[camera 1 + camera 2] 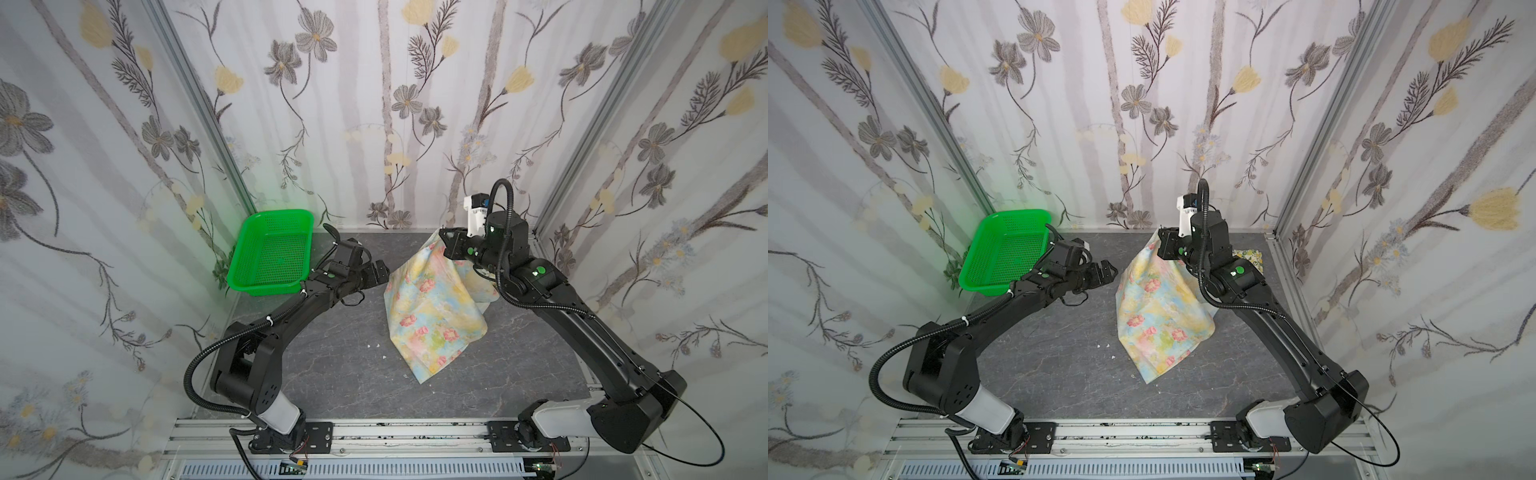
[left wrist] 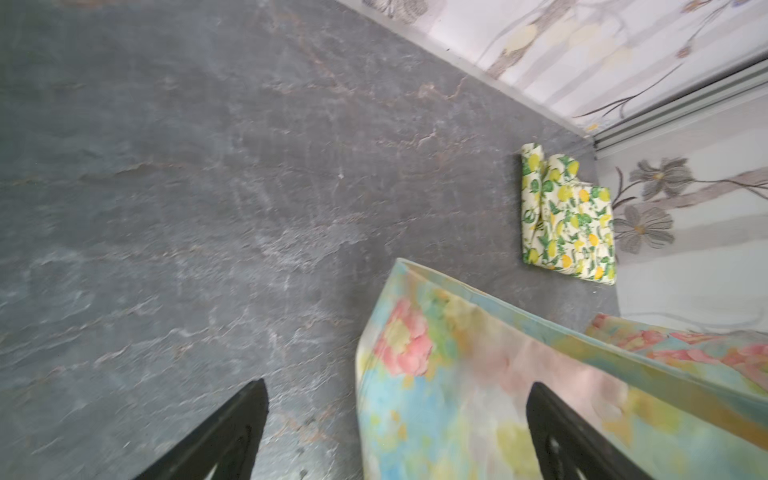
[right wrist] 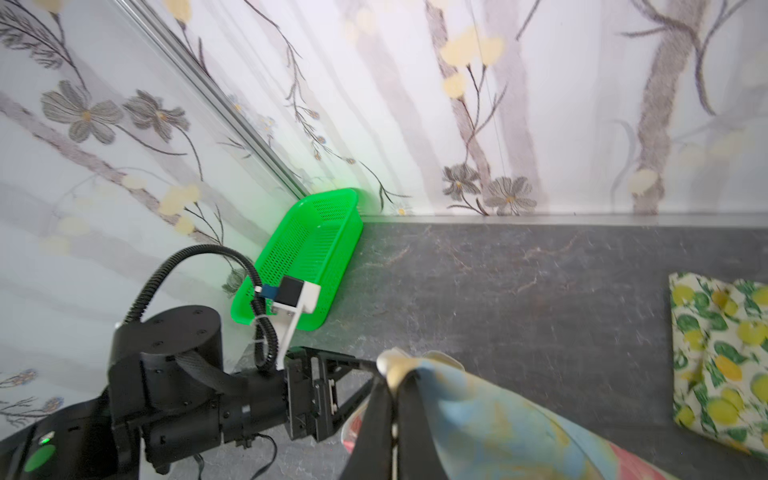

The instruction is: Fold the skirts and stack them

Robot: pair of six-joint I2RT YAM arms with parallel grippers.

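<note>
The pastel blue-yellow skirt (image 1: 432,307) (image 1: 1158,316) with pink flowers hangs from its top corner, its lower tip resting on the dark table. My right gripper (image 1: 446,241) (image 1: 1163,245) (image 3: 392,374) is shut on that corner, high near the back. My left gripper (image 1: 384,272) (image 1: 1111,272) (image 2: 397,386) is open, its fingers wide apart right at the skirt's left edge (image 2: 457,395) and not gripping it. The cream skirt with lemons (image 2: 569,220) (image 3: 719,353) (image 1: 1250,255) lies folded at the back right, mostly hidden behind the right arm in both top views.
A green perforated basket (image 1: 270,253) (image 1: 1005,253) (image 3: 307,257) leans in the back left corner, just behind the left arm. Flower-printed curtain walls close in the table on three sides. A few white specks (image 1: 376,345) lie on the table.
</note>
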